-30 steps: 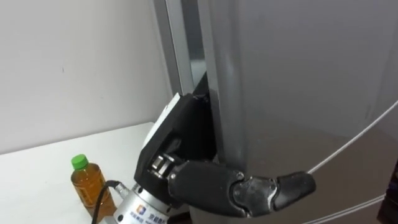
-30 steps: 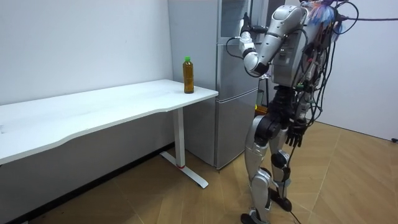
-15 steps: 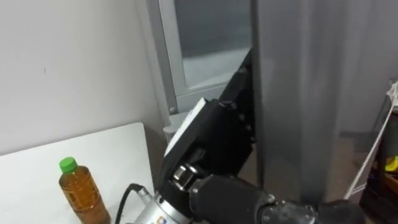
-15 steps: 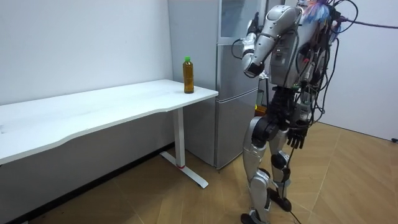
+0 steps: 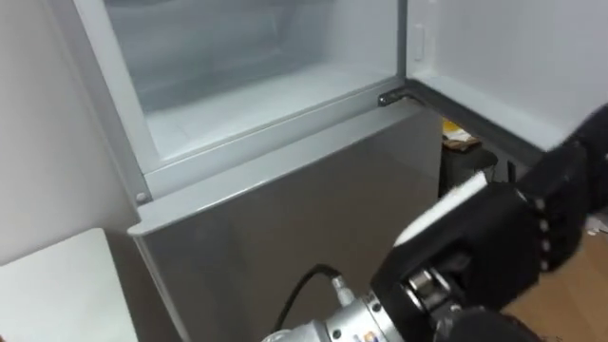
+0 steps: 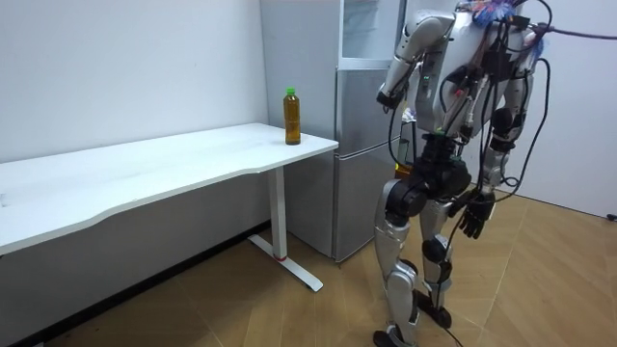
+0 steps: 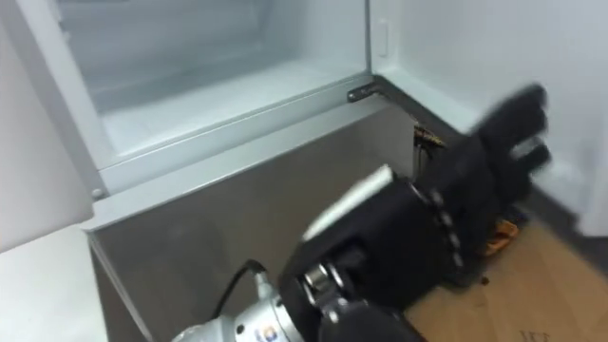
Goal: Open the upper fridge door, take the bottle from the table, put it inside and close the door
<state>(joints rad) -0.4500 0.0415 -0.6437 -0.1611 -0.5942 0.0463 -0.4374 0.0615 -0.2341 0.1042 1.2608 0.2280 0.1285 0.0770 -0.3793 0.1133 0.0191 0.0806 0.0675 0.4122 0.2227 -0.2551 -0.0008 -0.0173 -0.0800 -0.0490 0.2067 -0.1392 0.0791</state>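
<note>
Reaching fingers (image 7: 521, 119): black, held out straight, gripping nothing, low in front of the upper door (image 7: 456, 47).
Left hand (image 7: 442, 223): raised at the fridge (image 6: 362, 173), just below its open top part, in front of the shut grey lower door (image 5: 285, 228).
Upper fridge (image 5: 237, 95): open, white inside.
Upper door: stands wide open on the robot's right.
Right hand (image 6: 473, 218): hangs by the robot's leg, fingers loose, holding nothing.
Robot: stands on the wood floor (image 6: 289, 318), close to the fridge.
Bottle (image 6: 290, 116): green cap, brown drink, upright on the corner of the white table (image 6: 145, 173) beside the fridge, well apart from both hands.
</note>
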